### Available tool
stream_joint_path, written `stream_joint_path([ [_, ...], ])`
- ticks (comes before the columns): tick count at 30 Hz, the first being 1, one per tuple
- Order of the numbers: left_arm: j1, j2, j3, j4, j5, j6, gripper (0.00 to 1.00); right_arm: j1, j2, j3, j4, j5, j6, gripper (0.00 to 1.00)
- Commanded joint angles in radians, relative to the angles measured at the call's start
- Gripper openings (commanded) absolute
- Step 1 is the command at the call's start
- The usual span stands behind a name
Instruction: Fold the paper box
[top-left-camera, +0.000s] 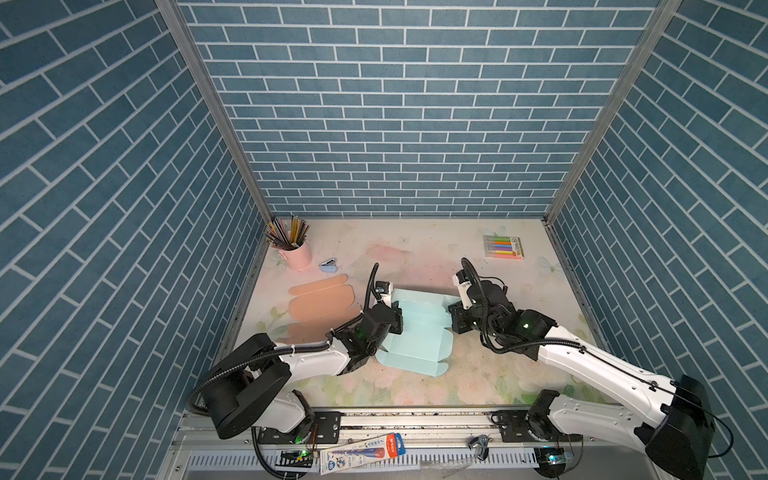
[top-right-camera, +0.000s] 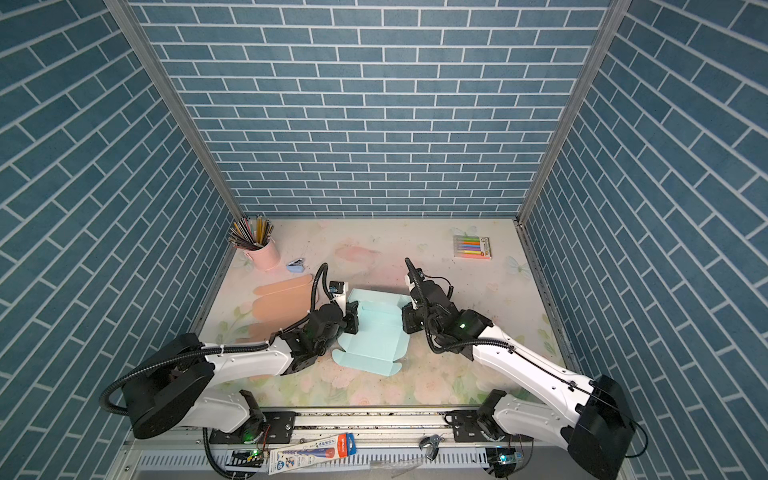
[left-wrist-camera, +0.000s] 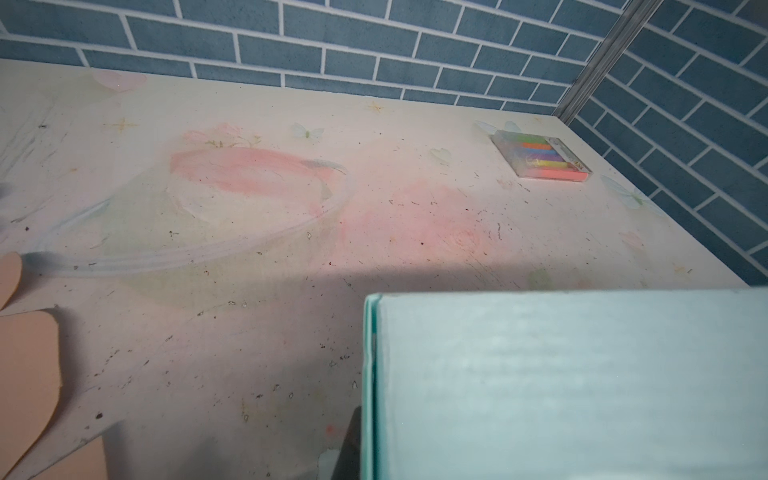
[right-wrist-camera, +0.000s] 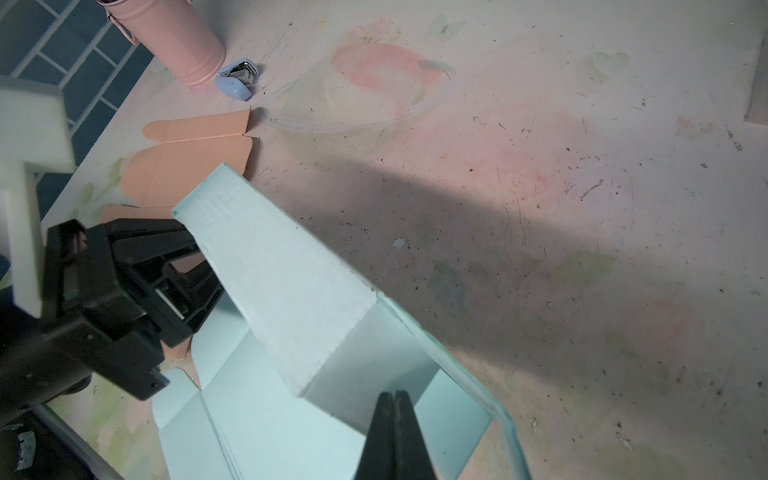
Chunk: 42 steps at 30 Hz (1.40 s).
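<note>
Although the arms cover part of it in both top views, the pale blue paper box (top-left-camera: 415, 332) lies mid-table, half raised, between the left gripper (top-left-camera: 397, 319) and the right gripper (top-left-camera: 452, 320). A flat peach card blank (top-left-camera: 322, 299) lies just left of it. Far left stand a pink pencil cup (top-left-camera: 297, 251) and a blue stapler (top-left-camera: 329, 266); far right lies a marker pack (top-left-camera: 503, 247). On the near rail sit a pen packet (top-left-camera: 365, 451) and a metal clip (top-left-camera: 480, 442); all print is too small to read

The left wrist view shows a raised box wall (left-wrist-camera: 561, 374) blocking much of the table, but hardly any finger

Only the right wrist view shows both pincers: the right one (right-wrist-camera: 392, 401) pressed shut on nothing, tips against the box's inside; the left (right-wrist-camera: 203, 266) pinched onto the raised wall
</note>
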<state>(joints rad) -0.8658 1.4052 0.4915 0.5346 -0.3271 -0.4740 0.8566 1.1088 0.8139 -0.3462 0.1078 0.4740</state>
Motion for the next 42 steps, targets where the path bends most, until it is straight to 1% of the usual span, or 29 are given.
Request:
stream_joint_path([
  [1,0.005,-0.022,0.018,0.007,0.018,-0.015,0.00,0.004,0.014,0.002,0.057,-0.014,-0.008,0.00],
  [10,0.006,-0.055,0.011,0.005,0.045,-0.011,0.00,0.003,0.002,0.013,0.111,-0.049,-0.038,0.00],
  [14,0.019,-0.075,0.006,0.000,0.064,-0.022,0.00,0.003,-0.023,0.002,0.144,-0.086,-0.048,0.00],
  [20,0.123,-0.134,-0.037,0.008,0.178,-0.075,0.00,0.005,-0.099,-0.010,0.204,-0.144,-0.091,0.00],
  [23,0.186,-0.161,-0.065,0.039,0.272,-0.096,0.00,0.005,-0.144,-0.024,0.244,-0.181,-0.108,0.00],
  [27,0.266,-0.215,-0.085,0.035,0.358,-0.107,0.00,0.005,-0.219,-0.078,0.338,-0.250,-0.110,0.00],
  [29,0.294,-0.239,-0.092,0.035,0.394,-0.121,0.00,0.005,-0.256,-0.118,0.385,-0.265,-0.108,0.00],
  [33,0.336,-0.266,-0.101,0.050,0.461,-0.162,0.00,0.005,-0.309,-0.193,0.466,-0.267,-0.101,0.00],
  [38,0.362,-0.284,-0.107,0.069,0.510,-0.214,0.00,0.005,-0.357,-0.286,0.560,-0.290,-0.100,0.00],
  [42,0.382,-0.275,-0.127,0.135,0.578,-0.276,0.00,0.005,-0.371,-0.319,0.582,-0.284,-0.100,0.00],
])
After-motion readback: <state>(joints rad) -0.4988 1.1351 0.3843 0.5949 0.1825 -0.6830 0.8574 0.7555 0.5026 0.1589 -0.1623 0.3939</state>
